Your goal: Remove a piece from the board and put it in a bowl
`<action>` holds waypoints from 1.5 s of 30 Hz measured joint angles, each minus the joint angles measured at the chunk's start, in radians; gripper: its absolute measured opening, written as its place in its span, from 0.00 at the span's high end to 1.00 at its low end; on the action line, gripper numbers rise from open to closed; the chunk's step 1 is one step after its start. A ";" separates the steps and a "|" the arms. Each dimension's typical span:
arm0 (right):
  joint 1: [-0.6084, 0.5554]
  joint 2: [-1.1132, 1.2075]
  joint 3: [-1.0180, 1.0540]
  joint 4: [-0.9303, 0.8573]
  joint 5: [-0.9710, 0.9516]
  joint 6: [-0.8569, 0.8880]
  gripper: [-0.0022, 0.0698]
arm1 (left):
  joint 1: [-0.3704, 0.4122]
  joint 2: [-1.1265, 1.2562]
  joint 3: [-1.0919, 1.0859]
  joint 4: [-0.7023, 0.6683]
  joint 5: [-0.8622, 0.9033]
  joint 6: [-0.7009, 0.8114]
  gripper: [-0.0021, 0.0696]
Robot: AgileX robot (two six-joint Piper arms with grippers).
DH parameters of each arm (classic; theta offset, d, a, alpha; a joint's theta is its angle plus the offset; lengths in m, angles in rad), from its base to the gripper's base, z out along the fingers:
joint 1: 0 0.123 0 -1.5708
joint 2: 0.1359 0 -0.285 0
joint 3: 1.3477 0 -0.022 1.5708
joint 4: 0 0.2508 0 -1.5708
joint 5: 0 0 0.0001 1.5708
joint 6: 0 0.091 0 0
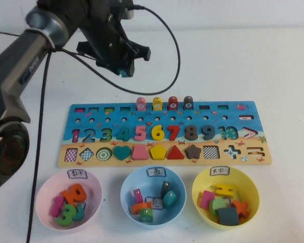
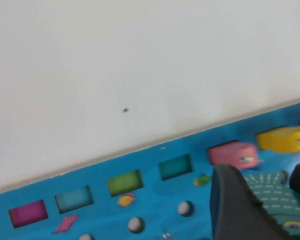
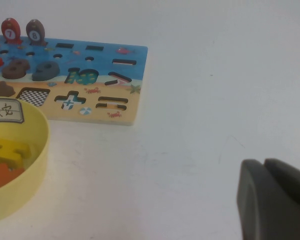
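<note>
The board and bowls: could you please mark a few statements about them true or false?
1. The left gripper holds the piece in the air, clear of the board. True.
2. The blue bowl is empty. False: it holds several pieces.
3. Four upright blocks stand in the board's far row. True.
4. The right gripper hovers over the pink bowl. False: it is over bare table, right of the board.
</note>
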 joint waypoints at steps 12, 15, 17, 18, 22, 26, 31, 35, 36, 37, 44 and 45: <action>0.000 0.000 0.000 0.000 0.000 0.000 0.99 | -0.002 -0.433 0.451 -0.044 0.000 0.127 0.69; 0.000 0.000 0.000 0.000 0.000 0.000 0.99 | -0.021 -0.542 0.619 -0.051 0.000 0.161 0.69; 0.000 0.000 0.000 0.002 0.000 0.000 0.99 | -0.045 -0.589 0.720 -0.052 0.000 0.178 0.69; 0.000 0.000 0.000 0.002 0.000 0.000 0.99 | -0.059 -0.601 0.747 -0.053 0.000 0.189 0.69; 0.000 -0.002 0.000 0.004 0.000 0.000 0.99 | -0.146 -0.633 0.885 -0.060 0.000 0.258 0.69; 0.000 -0.003 0.000 0.004 0.000 0.000 0.99 | -0.237 -0.633 0.958 -0.060 -0.004 0.367 0.69; 0.000 -0.005 0.000 0.004 0.000 0.000 0.99 | -0.347 -0.631 0.978 -0.062 -0.014 0.523 0.69; 0.000 -0.005 0.000 0.004 0.000 0.000 0.99 | -0.389 -0.603 0.978 -0.066 -0.034 0.599 0.69; 0.002 -0.005 0.000 0.004 0.000 0.000 0.99 | -0.394 -0.592 0.978 -0.068 -0.034 0.611 0.69; 0.002 -0.005 0.000 0.004 0.000 0.000 0.99 | -0.396 -0.583 0.978 -0.068 -0.036 0.619 0.69; 0.002 -0.005 0.000 0.004 0.000 0.000 0.99 | -0.396 -0.495 0.978 -0.045 -0.093 0.633 0.69; 0.002 -0.005 0.000 0.004 0.000 0.000 0.99 | -0.396 -0.485 0.978 -0.045 -0.114 0.633 0.69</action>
